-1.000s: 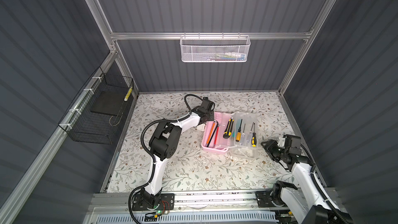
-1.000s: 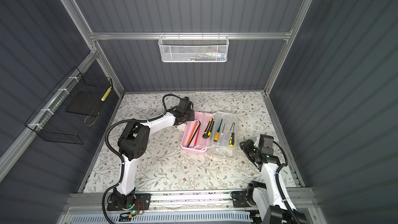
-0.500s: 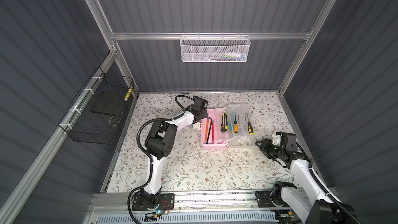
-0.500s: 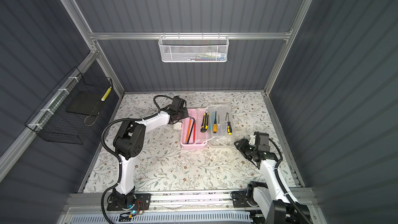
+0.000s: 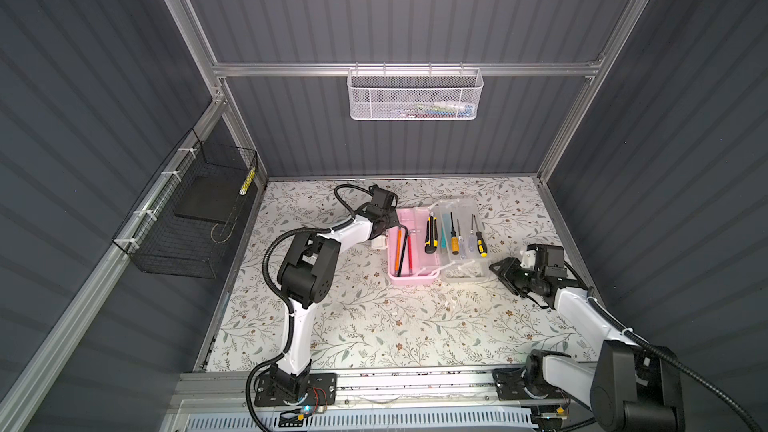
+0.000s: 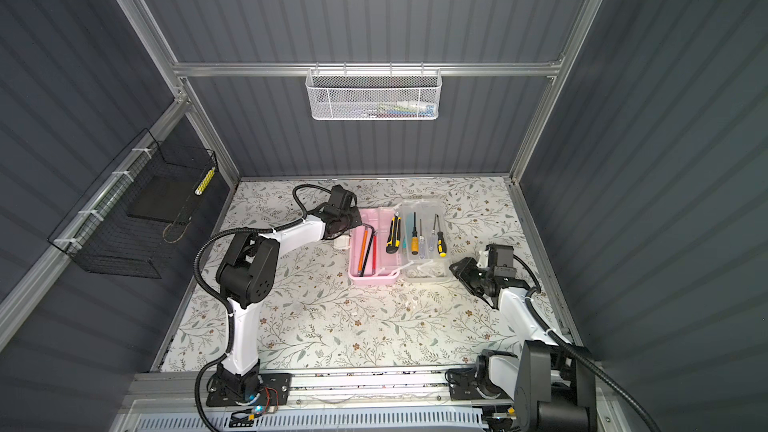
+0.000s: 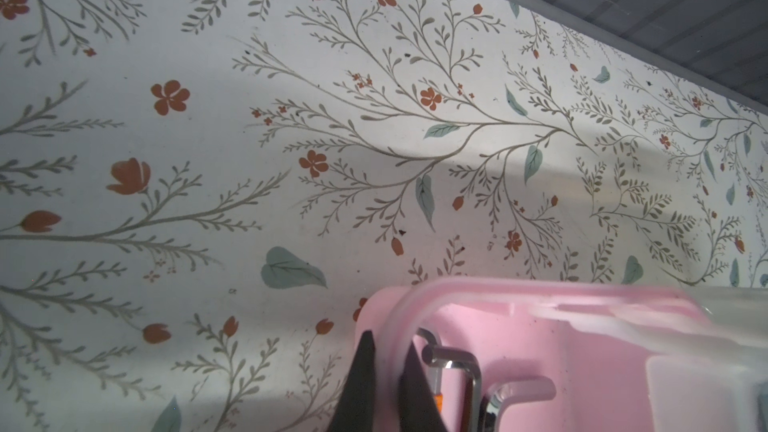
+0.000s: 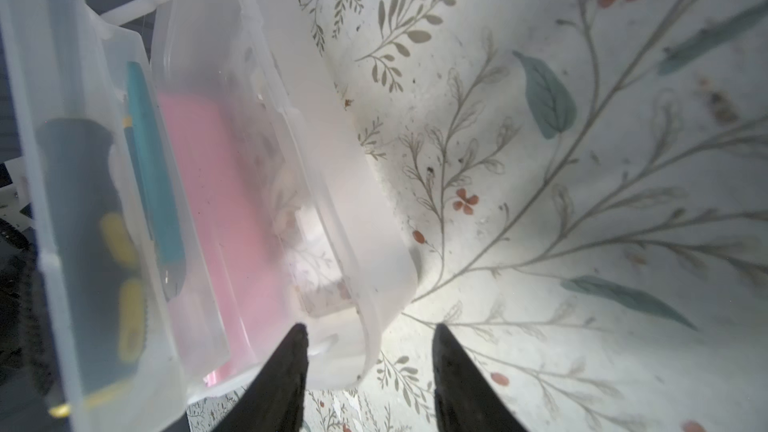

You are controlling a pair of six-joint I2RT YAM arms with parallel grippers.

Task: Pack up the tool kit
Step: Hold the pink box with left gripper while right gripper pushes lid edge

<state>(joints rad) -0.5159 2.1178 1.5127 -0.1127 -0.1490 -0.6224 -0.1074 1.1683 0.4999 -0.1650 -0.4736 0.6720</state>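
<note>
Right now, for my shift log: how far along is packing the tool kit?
Done: slim tools lie in the pink base. In hand: left fingers pinch its wall; right fingers stand open by the clear lid. Left: screwdrivers on that lid go in, then it shuts.

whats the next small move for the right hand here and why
Probably close the right hand on the clear lid's rim. Its open fingers straddle that edge in the right wrist view, so a grip looks lined up. The left hand is shut on the pink base's rim, which should steady it while the lid is moved.
</note>
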